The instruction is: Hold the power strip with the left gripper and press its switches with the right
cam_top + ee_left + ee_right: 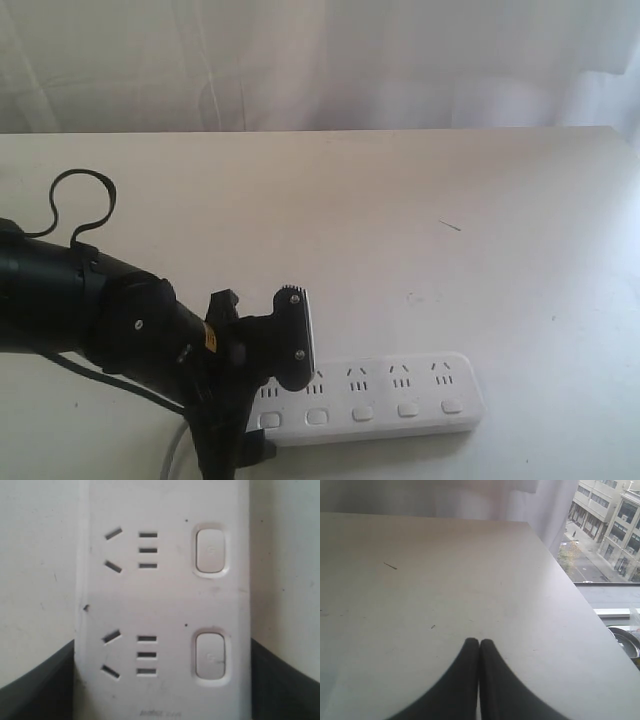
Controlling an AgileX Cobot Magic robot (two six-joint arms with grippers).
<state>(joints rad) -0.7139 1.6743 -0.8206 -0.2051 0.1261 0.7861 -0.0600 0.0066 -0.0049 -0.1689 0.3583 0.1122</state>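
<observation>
A white table (400, 200) stands before a pale curtain (300, 60). The power strip (400, 398) is held up off the table near the table's front edge, its switches (362, 412) in a row along the near side. The left gripper (268, 392) straddles the strip's cord end. Its dark fingers (35, 695) lie against both long sides with no gap showing, so it grips the strip. The right gripper (479, 642) is over bare table well away from the strip, its fingertips pressed together and holding nothing.
</observation>
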